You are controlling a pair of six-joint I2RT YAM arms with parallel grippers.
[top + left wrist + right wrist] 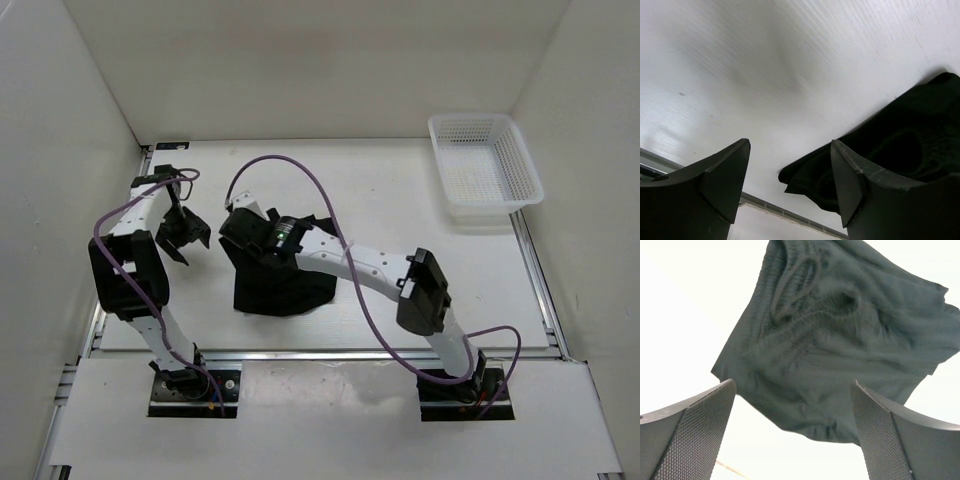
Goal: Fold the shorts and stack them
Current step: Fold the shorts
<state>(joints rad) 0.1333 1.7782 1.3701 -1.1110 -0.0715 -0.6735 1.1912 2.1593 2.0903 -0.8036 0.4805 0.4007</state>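
Shorts: black pair lies crumpled on the table, centre-left; gathered waistband is visible in right wrist view.
My right claw: it hangs above the far-left part of shorts, fingers wide apart, nothing gripped; fabric lies below, betw. the fingers.
My left claw: just left of shorts, fingers apart, empty, over bare table; edge of shorts shows by one finger.
Basket: white mesh, far right of table, well apart from shorts.
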